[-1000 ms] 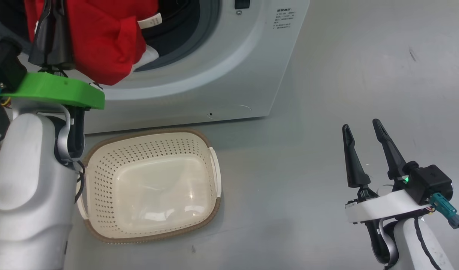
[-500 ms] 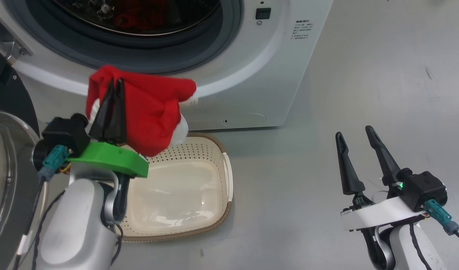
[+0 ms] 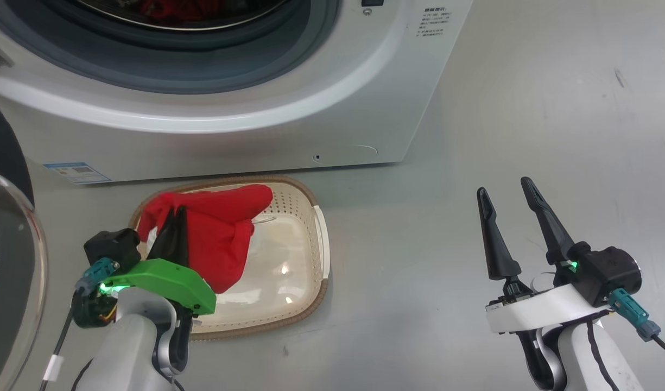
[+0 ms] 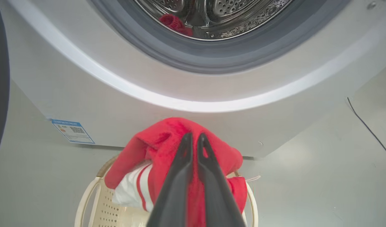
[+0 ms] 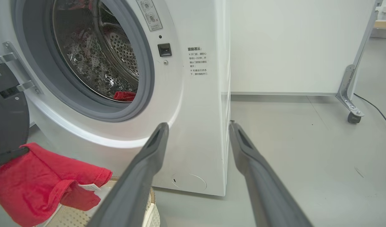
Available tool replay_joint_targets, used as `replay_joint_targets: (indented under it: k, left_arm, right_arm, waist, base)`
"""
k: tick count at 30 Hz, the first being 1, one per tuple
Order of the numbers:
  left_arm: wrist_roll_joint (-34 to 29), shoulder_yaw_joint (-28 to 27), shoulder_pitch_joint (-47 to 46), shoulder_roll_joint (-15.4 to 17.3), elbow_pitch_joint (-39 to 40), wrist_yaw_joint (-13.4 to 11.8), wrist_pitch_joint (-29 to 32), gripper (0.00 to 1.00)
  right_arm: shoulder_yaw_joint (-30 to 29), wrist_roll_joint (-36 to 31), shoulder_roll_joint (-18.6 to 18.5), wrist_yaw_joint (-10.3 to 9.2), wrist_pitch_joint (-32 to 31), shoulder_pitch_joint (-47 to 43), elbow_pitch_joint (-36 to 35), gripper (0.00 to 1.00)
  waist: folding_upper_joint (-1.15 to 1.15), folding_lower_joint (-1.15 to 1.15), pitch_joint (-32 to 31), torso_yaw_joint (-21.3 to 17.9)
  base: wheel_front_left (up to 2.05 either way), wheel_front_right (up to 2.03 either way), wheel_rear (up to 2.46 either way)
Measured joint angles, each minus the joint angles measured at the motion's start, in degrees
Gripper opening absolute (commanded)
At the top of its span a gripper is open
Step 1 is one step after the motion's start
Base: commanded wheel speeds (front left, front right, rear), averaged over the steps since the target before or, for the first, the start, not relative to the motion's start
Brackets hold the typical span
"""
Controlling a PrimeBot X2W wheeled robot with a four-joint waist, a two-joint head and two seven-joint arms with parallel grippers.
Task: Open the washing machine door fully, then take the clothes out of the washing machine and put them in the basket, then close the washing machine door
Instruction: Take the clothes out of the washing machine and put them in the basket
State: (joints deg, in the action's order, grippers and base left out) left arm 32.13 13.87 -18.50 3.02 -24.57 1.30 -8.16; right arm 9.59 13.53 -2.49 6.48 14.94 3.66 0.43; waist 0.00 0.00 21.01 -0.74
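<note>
The left gripper sits at the lower left of the head view. Its two dark fingers point up and are pressed together, pinching a red garment between them. In the left wrist view the pair nearly touch along their whole length. Behind them come a green wrist plate and a pale forearm. The right gripper hangs at the lower right, above a white wrist plate — fingers spread in a wide V, nothing between them.

White panel on a castered metal foot; black cable crosses grey floor.
</note>
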Motion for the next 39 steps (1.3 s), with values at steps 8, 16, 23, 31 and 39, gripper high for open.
replay_joint_targets:
  k: [8,16,23,31,39]
  left_arm:
    - [1.13,0.31,-1.6,-0.21,-7.04,-0.02,1.12,0.0]
    - [0.03,1.03,-8.74,-0.26,-13.36,-1.09,3.56,0.0]
    - [-1.04,0.59,-14.68,0.23,-17.8,-2.04,4.26,0.0]
    - [-1.13,-0.29,-17.15,0.76,-23.82,-2.75,5.31,1.0]
    - [-1.98,-0.25,-19.9,1.35,-27.07,-2.87,3.37,1.0]
  right_arm:
    - [0.46,0.01,-0.02,0.0,0.0,1.79,-1.38,1.0]
    - [1.15,0.98,-0.05,0.02,0.0,5.13,-2.47,1.0]
    - [2.0,2.2,-0.07,0.02,0.0,7.78,-2.61,1.0]
    - [1.8,3.18,-0.05,0.03,0.0,9.73,-2.41,1.0]
    - [1.31,3.6,-0.07,0.11,0.0,10.72,-1.83,1.0]
  waist:
    - [0.0,0.0,4.26,-1.84]
    - [0.0,0.0,9.86,-4.07]
    - [0.0,0.01,14.64,-6.57]
    - [0.0,0.01,18.74,-9.33]
    - [0.0,0.01,20.17,-10.63]
  base:
    - [0.0,0.0,0.0]
    - [0.0,0.0,0.0]
    - [0.0,0.0,0.0]
    - [0.0,0.0,0.0]
    - [0.0,0.0,0.0]
